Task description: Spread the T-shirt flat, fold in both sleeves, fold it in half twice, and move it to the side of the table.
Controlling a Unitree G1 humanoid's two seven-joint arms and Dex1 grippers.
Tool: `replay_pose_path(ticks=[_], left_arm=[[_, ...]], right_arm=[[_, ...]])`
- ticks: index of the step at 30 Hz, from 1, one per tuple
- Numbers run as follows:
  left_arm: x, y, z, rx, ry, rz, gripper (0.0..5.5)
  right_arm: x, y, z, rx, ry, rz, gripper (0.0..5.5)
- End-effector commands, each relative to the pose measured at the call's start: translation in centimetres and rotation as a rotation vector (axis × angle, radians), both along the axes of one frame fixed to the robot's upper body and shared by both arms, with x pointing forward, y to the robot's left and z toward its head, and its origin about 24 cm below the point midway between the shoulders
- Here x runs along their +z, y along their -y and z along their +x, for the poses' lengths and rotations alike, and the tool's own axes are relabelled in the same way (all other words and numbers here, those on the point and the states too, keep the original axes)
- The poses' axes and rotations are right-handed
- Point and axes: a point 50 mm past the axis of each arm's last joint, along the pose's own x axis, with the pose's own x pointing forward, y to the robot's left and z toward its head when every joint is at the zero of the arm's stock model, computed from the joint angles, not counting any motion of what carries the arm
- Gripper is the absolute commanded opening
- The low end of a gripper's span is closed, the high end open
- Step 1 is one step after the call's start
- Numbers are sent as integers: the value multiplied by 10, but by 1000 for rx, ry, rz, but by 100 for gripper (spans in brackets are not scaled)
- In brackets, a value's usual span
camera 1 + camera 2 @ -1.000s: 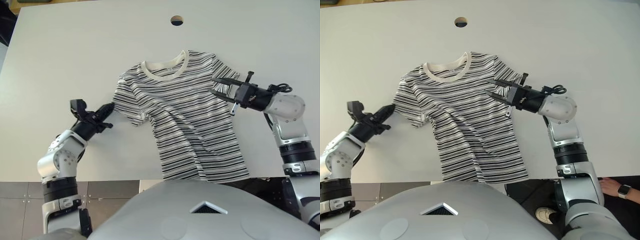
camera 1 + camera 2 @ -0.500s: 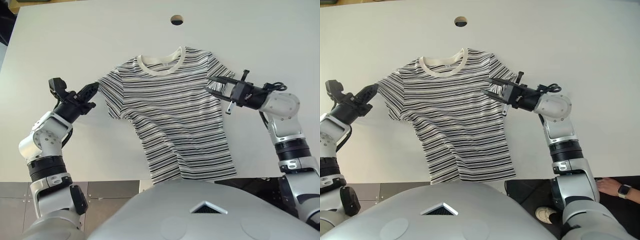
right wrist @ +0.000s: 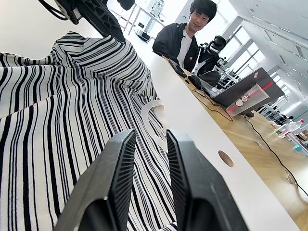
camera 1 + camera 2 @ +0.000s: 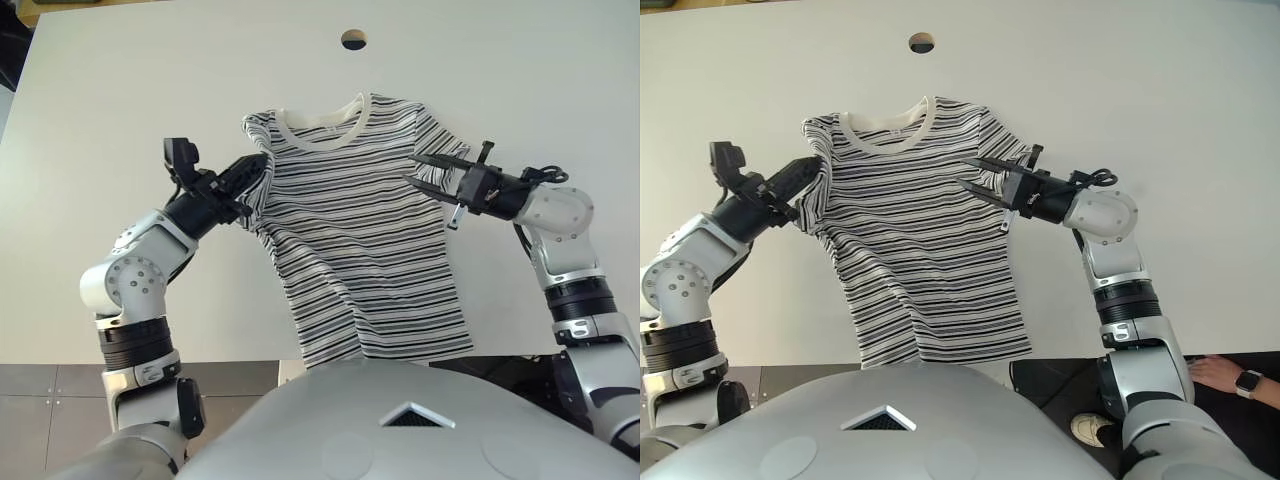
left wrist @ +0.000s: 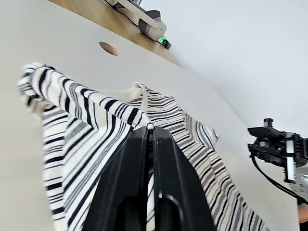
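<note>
The left tool (image 5: 150,129) has its 2 black fingers pressed together on a raised fold of the striped T-shirt (image 5: 91,120), which drapes down onto the white bench (image 5: 33,38). A round hole (image 5: 108,48) lies beyond it. The right tool (image 5: 253,139) hovers farther off, fingers apart.

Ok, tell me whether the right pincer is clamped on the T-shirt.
No, the right pincer stands open over the T-shirt, its jaws apart with no fabric pinched between them.
</note>
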Motion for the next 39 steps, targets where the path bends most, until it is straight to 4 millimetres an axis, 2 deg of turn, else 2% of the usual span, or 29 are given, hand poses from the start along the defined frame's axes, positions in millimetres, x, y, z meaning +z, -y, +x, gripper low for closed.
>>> replay_pose_path(ticks=[1,5,8,13,17,21,22,23,25,29,34,39], left_arm=[[-2,16,10,1,-18,-29,13],[-7,37,18,11,-48,-74,13],[-10,45,21,12,-65,-82,13],[-12,54,22,0,-72,-109,94],[-12,55,24,9,-77,-116,160],[-7,55,25,8,-37,-113,213],[-3,54,25,8,3,-118,221],[4,53,25,21,62,-125,221],[19,47,27,71,187,-129,221],[42,38,25,137,380,-99,221],[39,33,24,175,384,-79,221],[37,30,26,204,363,-85,221]], right_arm=[[-1,-1,0,4,2,-6,119],[-1,1,-1,-5,0,-4,119],[0,2,0,-17,-1,5,119],[8,15,28,-250,-121,141,119],[6,36,50,-439,-260,139,119],[3,48,61,-520,-360,140,119],[1,50,62,-529,-383,137,137],[-2,51,64,-538,-409,132,143],[-9,54,67,-564,-442,106,189],[-29,59,71,-634,-499,49,189],[-51,67,70,-715,-546,-56,189],[-68,58,58,-619,-602,-123,189]])
